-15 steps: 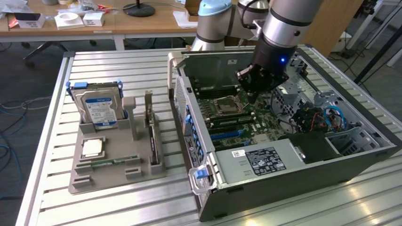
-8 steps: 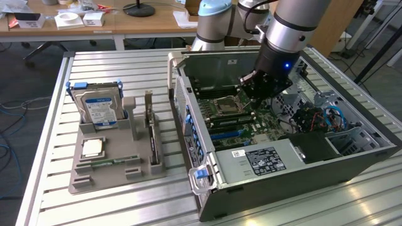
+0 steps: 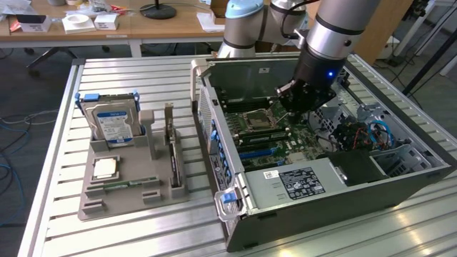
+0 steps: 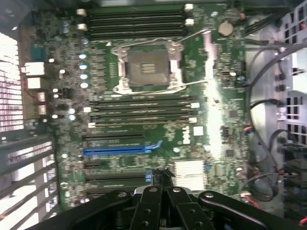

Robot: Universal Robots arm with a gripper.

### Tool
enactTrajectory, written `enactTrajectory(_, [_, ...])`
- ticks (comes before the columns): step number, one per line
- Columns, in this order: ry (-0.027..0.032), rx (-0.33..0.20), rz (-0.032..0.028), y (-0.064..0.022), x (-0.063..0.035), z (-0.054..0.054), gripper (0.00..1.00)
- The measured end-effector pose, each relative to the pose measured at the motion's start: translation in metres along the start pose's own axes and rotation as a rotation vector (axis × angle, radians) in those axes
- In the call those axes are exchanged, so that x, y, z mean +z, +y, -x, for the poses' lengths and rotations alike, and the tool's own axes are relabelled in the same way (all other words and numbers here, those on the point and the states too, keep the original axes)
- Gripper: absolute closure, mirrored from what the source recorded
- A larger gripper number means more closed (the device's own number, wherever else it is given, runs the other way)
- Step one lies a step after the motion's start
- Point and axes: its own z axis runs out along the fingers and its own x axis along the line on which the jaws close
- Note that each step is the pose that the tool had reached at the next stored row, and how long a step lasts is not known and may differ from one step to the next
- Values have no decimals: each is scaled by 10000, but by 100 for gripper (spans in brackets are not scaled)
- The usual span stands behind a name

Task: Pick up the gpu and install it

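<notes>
Motherboard (image 3: pixel 266 138) inside case (image 3: pixel 343 201), on table (image 3: pixel 143 77)

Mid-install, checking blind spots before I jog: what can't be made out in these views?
Exterior view: the gripper covers part of the motherboard.
Wrist view: the gripper's body covers the slots beyond the blue slot.
Exterior view: the card in the grey holder stands edge-on; its face is hidden.

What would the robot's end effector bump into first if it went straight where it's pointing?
The end effector would likely hit the green motherboard, near the blue slot, though depth is hard to judge.
</notes>
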Motion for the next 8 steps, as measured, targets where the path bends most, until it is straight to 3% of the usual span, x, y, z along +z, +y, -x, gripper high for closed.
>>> enactTrajectory(8, [2,-1,48,34,15,355,90])
